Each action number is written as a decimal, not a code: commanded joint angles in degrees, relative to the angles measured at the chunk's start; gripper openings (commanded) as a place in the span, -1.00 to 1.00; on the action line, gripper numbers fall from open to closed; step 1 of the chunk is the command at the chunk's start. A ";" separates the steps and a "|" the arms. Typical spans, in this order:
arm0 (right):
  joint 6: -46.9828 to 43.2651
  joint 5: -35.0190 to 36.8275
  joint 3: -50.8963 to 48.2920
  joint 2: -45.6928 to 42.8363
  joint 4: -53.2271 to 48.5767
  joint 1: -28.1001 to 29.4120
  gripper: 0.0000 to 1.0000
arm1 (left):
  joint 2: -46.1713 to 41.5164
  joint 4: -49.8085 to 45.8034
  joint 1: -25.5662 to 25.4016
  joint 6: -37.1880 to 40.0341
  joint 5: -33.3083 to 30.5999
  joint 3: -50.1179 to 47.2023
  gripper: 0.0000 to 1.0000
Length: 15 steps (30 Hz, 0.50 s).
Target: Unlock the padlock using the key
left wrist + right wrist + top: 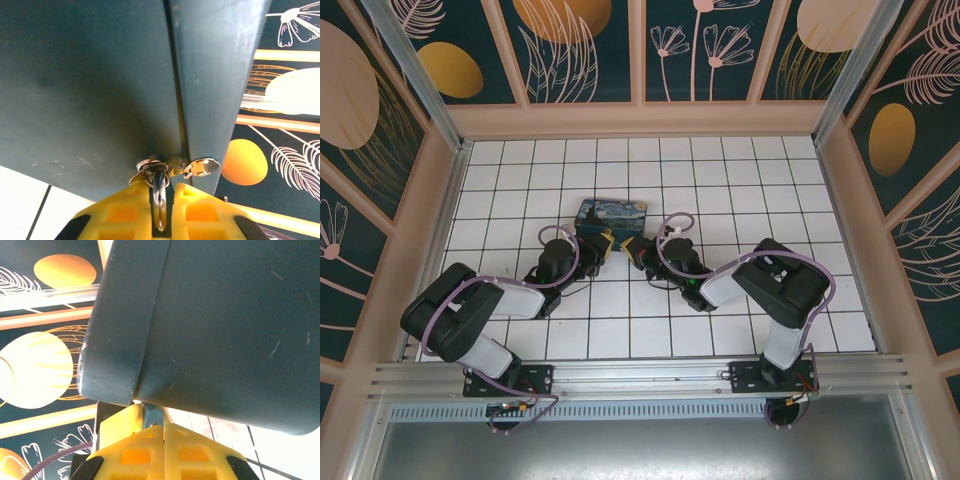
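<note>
Evidently the mating step is in hand: the left claw (160,192) is clenched on the small bluish-grey padlock. The right claw (163,429), closed tight, has the padlock (151,415) at its tips; whether it holds the key, I cannot tell. Next, blade and keyhole need fine alignment. On their far side, the large painted rectangular box (612,215) on the white tiled tabletop (740,170) crowds the approach.

I am stretching both arms low and inward, elbows bent outward, wrists nearly meeting mid-scene. My left gripper (605,244) (159,187) is pinching the padlock; my right gripper (638,248) (164,427) is pressing its fingers together.
</note>
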 commanded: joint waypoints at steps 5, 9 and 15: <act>2.07 -0.51 2.54 3.10 6.61 0.33 -1.00 | -1.54 3.68 -0.95 0.00 3.76 0.38 -1.00; 1.53 -0.97 1.12 2.90 6.24 -0.60 -1.00 | -1.71 3.24 -0.92 0.48 3.81 0.35 -1.00; -0.84 -3.32 0.08 1.98 6.08 -1.70 -1.00 | -2.22 3.35 -0.89 2.94 4.38 0.33 -1.00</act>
